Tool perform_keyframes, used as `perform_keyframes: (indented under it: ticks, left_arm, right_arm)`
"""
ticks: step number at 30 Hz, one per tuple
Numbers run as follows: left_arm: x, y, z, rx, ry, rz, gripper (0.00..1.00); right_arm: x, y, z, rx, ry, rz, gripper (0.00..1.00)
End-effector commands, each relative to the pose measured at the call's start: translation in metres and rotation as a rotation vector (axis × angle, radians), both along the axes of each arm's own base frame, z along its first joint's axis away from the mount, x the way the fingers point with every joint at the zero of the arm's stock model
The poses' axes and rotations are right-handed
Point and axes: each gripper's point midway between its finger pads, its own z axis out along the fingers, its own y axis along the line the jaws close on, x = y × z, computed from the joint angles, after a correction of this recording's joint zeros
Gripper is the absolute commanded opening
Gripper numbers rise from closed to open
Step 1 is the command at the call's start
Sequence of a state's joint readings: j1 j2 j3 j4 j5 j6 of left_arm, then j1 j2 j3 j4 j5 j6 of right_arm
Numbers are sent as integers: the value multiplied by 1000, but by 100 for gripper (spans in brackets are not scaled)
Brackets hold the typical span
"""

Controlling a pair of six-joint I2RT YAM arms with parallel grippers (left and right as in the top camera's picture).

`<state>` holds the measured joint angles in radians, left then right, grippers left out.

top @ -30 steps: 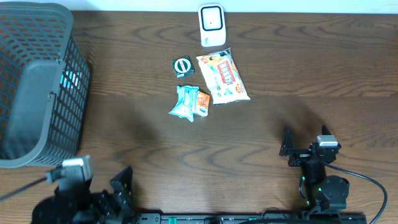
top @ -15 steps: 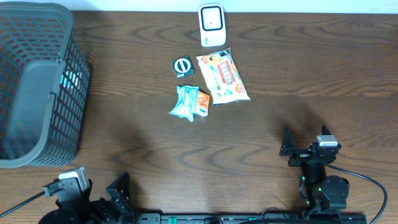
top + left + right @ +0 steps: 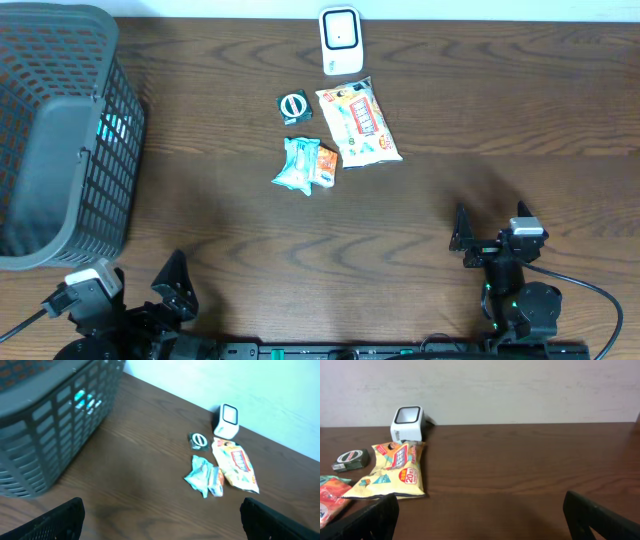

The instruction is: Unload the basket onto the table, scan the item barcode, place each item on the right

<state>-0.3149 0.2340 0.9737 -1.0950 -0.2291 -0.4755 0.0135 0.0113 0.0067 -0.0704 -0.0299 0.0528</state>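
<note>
Both empty and wide open, our right gripper (image 3: 488, 228) sits nearer than our left gripper (image 3: 160, 517); the yellow printed snack packet (image 3: 358, 124) lies at its ten o'clock, lengthwise roughly twelve-to-six.

L claw (image 3: 160, 524) & R claw (image 3: 480, 521): both wide open, empty, held low, pointing fwd.

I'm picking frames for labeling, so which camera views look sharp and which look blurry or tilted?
Overhead: sharp and evenly lit, the snack bag crisp. Left wrist: soft throughout and tilted, the basket smeared. Right wrist: clear on the scanner, but its fingertips are dark, unfocused shapes in the bottom corners.
</note>
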Motion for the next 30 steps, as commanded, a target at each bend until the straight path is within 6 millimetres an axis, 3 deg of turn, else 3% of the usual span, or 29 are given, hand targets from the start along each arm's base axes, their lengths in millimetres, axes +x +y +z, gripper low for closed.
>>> perform_keyframes:
  ticks: [1, 30]
  left_arm:
    - [0, 10, -3, 20, 6, 59, 98]
    - [-2, 11, -8, 27, 26, 59, 98]
  right_arm:
    - [0, 3, -1, 14, 1, 13, 99]
    - [0, 3, -1, 14, 1, 13, 99]
